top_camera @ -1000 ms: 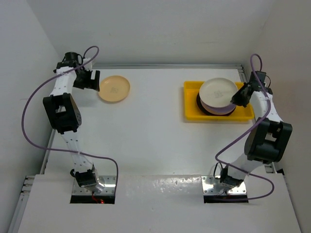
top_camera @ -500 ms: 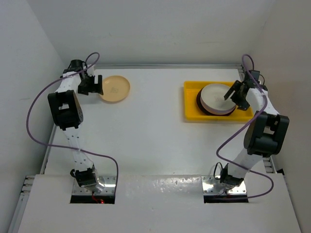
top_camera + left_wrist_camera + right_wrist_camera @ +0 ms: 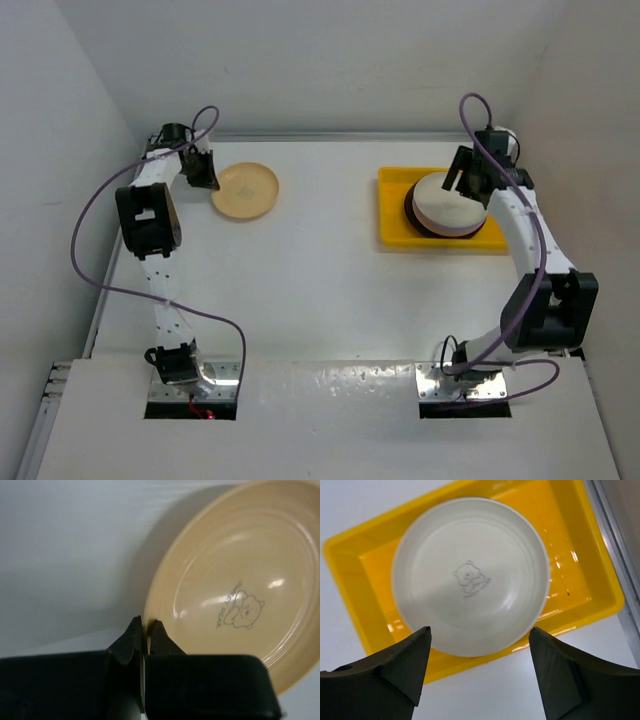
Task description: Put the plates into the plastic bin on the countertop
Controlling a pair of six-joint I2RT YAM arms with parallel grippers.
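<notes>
Top external view is showing stacked plates (image 3: pixel 445 205) sitting in the far-right bin (image 3: pixel 392 236) (right gripper (image 3: pixel 479 631) jaws apart above), left gripper (image 3: pixel 145 626) clamping the remaining far-left peach plate (image 3: pixel 246 190).

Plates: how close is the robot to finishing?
Nearly done. A stack sits in the yellow bin, cream plate on top, with the open right gripper hovering above it. The left gripper is pinching the rim of the peach plate. It is the only plate seen outside the bin and is yet to be carried over.

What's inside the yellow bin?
A stack of plates. The cream plate with a bear is on top; a lavender edge and a dark edge peek out below. The rest is covered.
</notes>
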